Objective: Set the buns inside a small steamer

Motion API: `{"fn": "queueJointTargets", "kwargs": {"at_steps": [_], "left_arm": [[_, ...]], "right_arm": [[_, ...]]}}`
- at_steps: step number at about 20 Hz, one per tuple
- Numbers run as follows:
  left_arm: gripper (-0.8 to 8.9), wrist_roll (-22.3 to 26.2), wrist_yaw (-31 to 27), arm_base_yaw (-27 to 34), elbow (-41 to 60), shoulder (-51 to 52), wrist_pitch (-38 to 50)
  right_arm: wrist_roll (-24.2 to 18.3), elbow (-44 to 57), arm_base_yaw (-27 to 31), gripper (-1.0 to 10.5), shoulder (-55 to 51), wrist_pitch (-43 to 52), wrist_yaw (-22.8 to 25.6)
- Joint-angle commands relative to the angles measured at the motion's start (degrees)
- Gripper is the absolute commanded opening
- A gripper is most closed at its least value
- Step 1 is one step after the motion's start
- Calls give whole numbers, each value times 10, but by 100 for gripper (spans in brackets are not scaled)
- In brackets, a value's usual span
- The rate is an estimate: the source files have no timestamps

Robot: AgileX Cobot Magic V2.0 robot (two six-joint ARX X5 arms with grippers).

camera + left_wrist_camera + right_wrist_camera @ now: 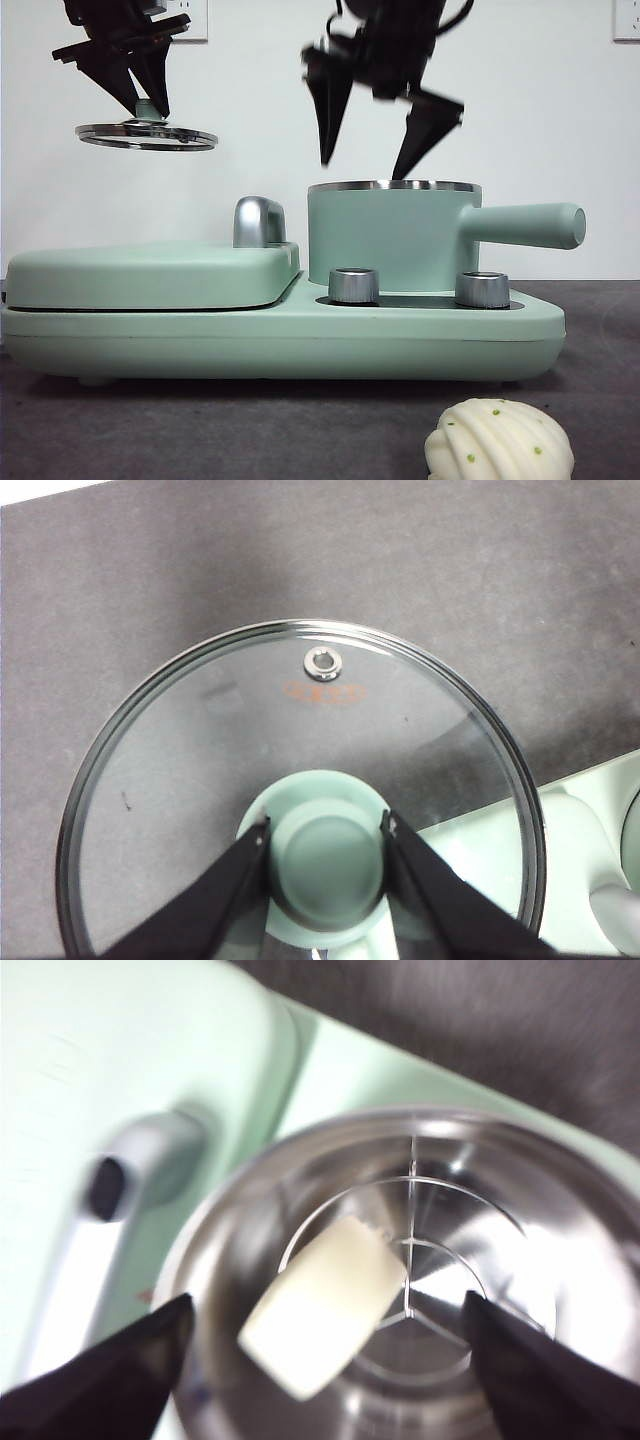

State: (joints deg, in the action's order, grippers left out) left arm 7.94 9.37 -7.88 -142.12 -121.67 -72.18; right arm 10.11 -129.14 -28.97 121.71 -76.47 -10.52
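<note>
The small steamer (390, 235) stands lidless on the right side of the mint-green cooker. My right gripper (362, 168) hangs open just above its rim. In the right wrist view the smooth bun (310, 1325) lies tilted inside the steel steamer (470, 1240), between the jaws of my right gripper (326, 1305) and touching neither. The ridged bun (498, 440) with green dots lies on the table at the front right. My left gripper (148, 105) is shut on the green knob (327, 855) of the glass lid (200, 780) and holds the lid (146, 136) high at the left.
The flat griddle cover (150, 275) with its chrome handle (258, 222) fills the cooker's left half. Two steel dials (353, 285) sit in front of the steamer. The steamer's long handle (525, 225) points right. The table is dark grey.
</note>
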Motion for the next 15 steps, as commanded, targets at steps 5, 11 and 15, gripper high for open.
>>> {"fn": "queueJointTargets", "kwargs": {"at_steps": [5,11,15], "left_arm": [[55,-1,5,0,-23,1,10],[55,-5,5,0,-23,1,10],[55,-11,5,0,-23,1,10]], "right_arm": [[-31,-69,-5,474,-39,-50,1],[-30,68,-26,474,-214,-50,7],[-26,228,-75,474,-353,-50,80]]}}
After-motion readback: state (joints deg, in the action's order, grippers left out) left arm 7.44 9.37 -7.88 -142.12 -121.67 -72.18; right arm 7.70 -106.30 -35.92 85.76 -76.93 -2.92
